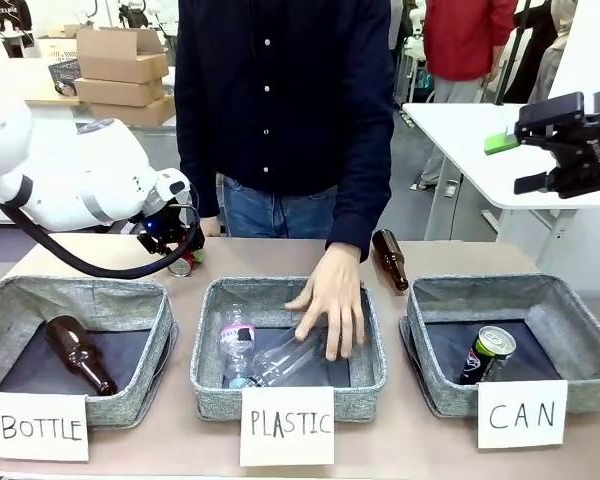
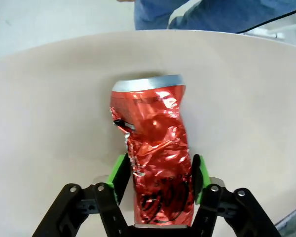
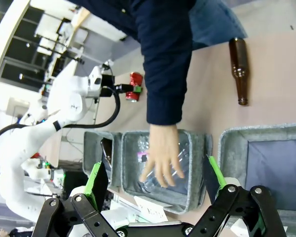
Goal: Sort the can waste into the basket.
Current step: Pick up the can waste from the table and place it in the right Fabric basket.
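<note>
**Red can point(image 2: 153, 123) gripped; black can point(image 1: 487, 355) binned**

Basket point(image 1: 450, 395) signed "CAN" holds the black can; the middle bin point(image 1: 212, 385) reads "PLASTIC", the left bin point(image 1: 145, 390) "BOTTLE". Red can lies on the table point(image 2: 49, 98), pinched between left gripper point(image 2: 159, 170) pads. Right gripper point(image 3: 154, 172) stands spread.

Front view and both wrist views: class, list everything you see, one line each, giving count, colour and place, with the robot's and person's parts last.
table: one, beige, under everything
baskets: three, grey, row on near side
signs: three, white, one before each basket
red can: one, dented, lying beyond BOTTLE basket
black can: one, in CAN basket
brown bottles: two, one in BOTTLE basket, one on table behind
clear bottles: apparently two, in PLASTIC basket
person's hands: two, one at a clear bottle, one at table's far edge by left gripper
left gripper: black, green pads against red can
right gripper: black, open, raised at right
</note>
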Robot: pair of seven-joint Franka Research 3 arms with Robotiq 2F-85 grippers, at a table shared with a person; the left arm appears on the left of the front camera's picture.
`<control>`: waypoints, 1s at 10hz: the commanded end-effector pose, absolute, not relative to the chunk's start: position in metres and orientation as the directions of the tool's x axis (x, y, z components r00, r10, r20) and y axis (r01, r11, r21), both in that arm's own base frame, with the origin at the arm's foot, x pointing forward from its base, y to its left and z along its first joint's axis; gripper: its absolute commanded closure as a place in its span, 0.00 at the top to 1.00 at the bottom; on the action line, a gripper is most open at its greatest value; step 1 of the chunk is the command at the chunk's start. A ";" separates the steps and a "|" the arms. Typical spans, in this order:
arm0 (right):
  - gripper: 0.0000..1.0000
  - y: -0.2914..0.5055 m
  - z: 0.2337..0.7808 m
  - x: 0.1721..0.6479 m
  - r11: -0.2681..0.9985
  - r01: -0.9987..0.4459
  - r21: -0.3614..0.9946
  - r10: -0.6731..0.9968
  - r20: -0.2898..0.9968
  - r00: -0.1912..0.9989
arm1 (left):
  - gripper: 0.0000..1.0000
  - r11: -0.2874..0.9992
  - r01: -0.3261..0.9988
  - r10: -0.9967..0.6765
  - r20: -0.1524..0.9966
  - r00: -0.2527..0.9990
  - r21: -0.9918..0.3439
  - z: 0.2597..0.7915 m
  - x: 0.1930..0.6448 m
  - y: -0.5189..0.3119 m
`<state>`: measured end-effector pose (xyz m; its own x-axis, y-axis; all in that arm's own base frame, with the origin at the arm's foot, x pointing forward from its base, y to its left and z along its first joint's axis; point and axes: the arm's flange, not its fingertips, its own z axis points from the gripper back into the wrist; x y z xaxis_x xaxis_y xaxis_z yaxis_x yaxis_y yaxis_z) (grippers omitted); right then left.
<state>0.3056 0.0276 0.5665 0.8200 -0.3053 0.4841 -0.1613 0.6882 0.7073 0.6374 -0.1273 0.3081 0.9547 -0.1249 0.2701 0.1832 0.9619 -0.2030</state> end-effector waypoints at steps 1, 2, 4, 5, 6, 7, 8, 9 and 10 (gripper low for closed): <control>1.00 0.026 0.566 0.304 0.687 -0.138 0.713 -0.322 0.469 0.823 | 0.00 0.969 0.159 -0.109 0.250 0.962 -0.191 0.309 0.637 -0.130; 1.00 0.026 0.566 0.304 0.687 -0.138 0.713 -0.322 0.469 0.823 | 0.14 0.968 0.163 -0.111 0.255 0.960 -0.191 0.311 0.635 -0.130; 1.00 0.026 0.566 0.304 0.687 -0.138 0.713 -0.322 0.469 0.823 | 0.00 0.963 0.175 -0.120 0.253 0.960 -0.207 0.314 0.632 -0.131; 1.00 0.026 0.566 0.304 0.687 -0.138 0.713 -0.322 0.469 0.823 | 0.00 0.963 0.171 -0.115 0.258 0.959 -0.207 0.316 0.631 -0.130; 1.00 0.026 0.566 0.304 0.687 -0.138 0.713 -0.322 0.469 0.823 | 0.00 0.963 0.161 -0.100 0.269 0.958 -0.217 0.320 0.631 -0.128; 1.00 0.026 0.566 0.304 0.687 -0.138 0.713 -0.322 0.469 0.823 | 0.00 0.960 0.146 -0.079 0.268 0.960 -0.240 0.324 0.629 -0.124; 1.00 0.026 0.566 0.304 0.687 -0.138 0.713 -0.322 0.469 0.823 | 0.00 0.952 0.145 -0.071 0.265 0.962 -0.270 0.330 0.628 -0.118; 1.00 0.026 0.566 0.304 0.687 -0.138 0.713 -0.322 0.469 0.823 | 0.00 0.944 0.149 -0.067 0.271 0.960 -0.295 0.336 0.625 -0.111; 1.00 0.026 0.566 0.304 0.687 -0.138 0.713 -0.322 0.469 0.823 | 0.00 0.928 0.157 -0.069 0.258 0.964 -0.337 0.345 0.619 -0.104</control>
